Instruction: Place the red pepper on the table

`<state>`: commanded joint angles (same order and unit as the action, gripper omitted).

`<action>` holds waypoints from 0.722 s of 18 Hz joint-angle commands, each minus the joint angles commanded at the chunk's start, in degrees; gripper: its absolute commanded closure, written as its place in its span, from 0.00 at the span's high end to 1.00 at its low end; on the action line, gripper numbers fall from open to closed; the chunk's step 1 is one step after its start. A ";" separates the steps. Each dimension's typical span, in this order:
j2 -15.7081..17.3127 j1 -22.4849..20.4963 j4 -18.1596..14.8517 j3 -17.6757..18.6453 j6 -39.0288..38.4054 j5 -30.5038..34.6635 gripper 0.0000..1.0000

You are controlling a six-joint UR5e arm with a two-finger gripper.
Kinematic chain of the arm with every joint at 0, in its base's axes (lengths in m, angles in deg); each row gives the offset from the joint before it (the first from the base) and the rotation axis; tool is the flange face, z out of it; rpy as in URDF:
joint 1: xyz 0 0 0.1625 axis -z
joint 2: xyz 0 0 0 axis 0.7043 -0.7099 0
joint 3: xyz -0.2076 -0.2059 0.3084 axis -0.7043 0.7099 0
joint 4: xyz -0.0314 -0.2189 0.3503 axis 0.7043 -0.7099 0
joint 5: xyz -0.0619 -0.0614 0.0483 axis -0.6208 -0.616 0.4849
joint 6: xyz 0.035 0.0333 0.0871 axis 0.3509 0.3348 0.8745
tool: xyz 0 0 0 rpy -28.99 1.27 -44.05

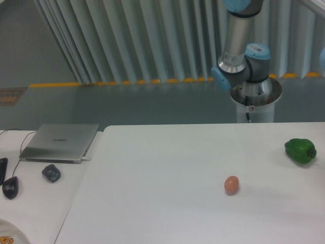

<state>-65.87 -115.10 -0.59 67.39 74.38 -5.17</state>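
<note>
On the large white matte table (167, 173) sit a small orange-brown egg (231, 185) and, far right, a glossy green bell pepper (300, 151) — well apart. Neither red pepper nor gripper fingers show — only the grey-and-blue arm (239, 56) behind.

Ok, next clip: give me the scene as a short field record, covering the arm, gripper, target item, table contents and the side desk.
arm: base and lower joints visible behind the table, upper part out of frame
gripper: not in view
red pepper: not visible in this frame
table: white, holds green pepper at right edge and egg right of centre, well apart
side desk: closed laptop, small dark object, mouse
task state: cannot be judged from this frame
</note>
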 joint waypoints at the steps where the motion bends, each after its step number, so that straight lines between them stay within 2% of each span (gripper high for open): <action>1: -0.71 -0.26 0.00 -0.97 0.26 0.00 0.78; 2: -1.58 -0.79 0.09 -1.67 0.44 -1.04 0.50; 3: -2.11 -0.97 0.09 -1.85 0.88 -2.88 0.32; 4: -2.47 -1.14 0.09 -1.86 0.88 -3.77 0.18; 5: -3.08 -1.14 0.18 -2.03 0.79 -3.87 0.11; 6: -3.69 -1.23 0.44 -2.64 0.71 -4.04 0.05; 8: -5.10 -1.32 1.05 -4.04 0.79 -4.13 0.00; 10: -7.21 -1.76 2.98 -5.63 0.79 -4.22 0.00; 13: -9.15 -2.81 3.43 -7.21 0.88 -4.22 0.00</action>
<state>-75.02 -117.90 2.84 60.18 75.26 -9.39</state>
